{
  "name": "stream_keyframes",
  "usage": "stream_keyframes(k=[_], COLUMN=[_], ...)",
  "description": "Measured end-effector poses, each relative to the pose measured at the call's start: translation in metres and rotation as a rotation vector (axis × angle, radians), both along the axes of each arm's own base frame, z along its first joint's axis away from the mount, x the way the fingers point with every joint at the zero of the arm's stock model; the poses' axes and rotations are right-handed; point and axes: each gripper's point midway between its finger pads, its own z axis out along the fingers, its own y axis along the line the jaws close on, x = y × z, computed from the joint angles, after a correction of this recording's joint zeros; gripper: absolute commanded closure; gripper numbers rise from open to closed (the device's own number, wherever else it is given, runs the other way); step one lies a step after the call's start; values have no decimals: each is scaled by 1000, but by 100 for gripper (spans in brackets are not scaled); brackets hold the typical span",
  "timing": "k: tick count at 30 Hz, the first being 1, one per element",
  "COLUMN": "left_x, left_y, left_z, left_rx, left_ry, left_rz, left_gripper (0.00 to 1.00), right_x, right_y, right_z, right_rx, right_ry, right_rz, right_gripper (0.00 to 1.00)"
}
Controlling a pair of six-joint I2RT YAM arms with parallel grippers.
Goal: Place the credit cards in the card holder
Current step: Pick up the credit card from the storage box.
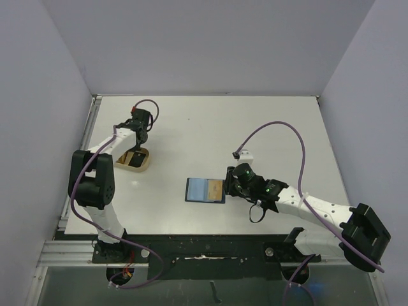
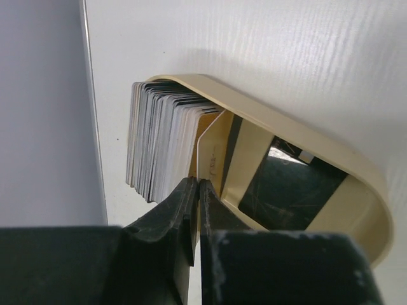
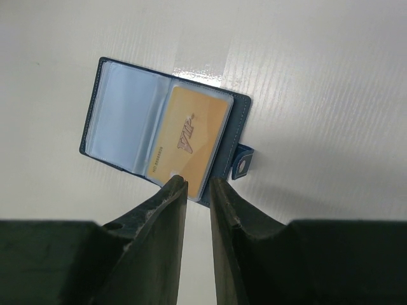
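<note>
Tan card [image 2: 213, 146] stands tilted in the tray [image 2: 359, 168], leaning on the card stack [image 2: 159, 140]. Black card [image 2: 286, 190] lies flat on the tray floor. Likely light, stiff, slick plastic, so grip mid-edge across the faces, not a corner. Left gripper [image 2: 197, 184] has its jaws nearly shut, pinching the tan card's near edge. Card holder [image 3: 121, 114] lies open on the table, well apart from the tray, gold card [image 3: 191, 140] already sleeved. Right gripper [image 3: 196, 187] is at its near edge, jaws narrowly apart, gripping nothing.

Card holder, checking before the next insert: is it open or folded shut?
Open: the card holder lies spread flat, both sleeved halves showing, a gold VIP card in one half.
</note>
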Motion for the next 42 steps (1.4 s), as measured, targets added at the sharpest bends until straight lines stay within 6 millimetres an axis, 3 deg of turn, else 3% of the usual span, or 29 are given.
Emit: stream_keyframes(k=[9,15,22,32,39,42], left_x=[-8,-17,-30,-65,-98,-113], left_y=[-25,-39,-69,-131,-200,-222], left_z=[9,34,62,86,113,115], left_rx=[-66,-126,-314,-738,-1196,-1376], left_ry=[11,-41,-124,-175,-199,-180], left_rz=[-25,-36,-97,-272,-440,-471], left_gripper=[100,100,100,100,100,100], right_x=[-2,-3,-1,7,9,8], right_y=[-3,-3,6,35,56,65], right_z=[0,9,26,75,106,120], right_rx=[-9,8,75,283,442,508], right_ry=[4,-12,-47,-146,-177,-195], right_rz=[-2,0,4,43,69,92], right_gripper=[75,72,69,67,67,66])
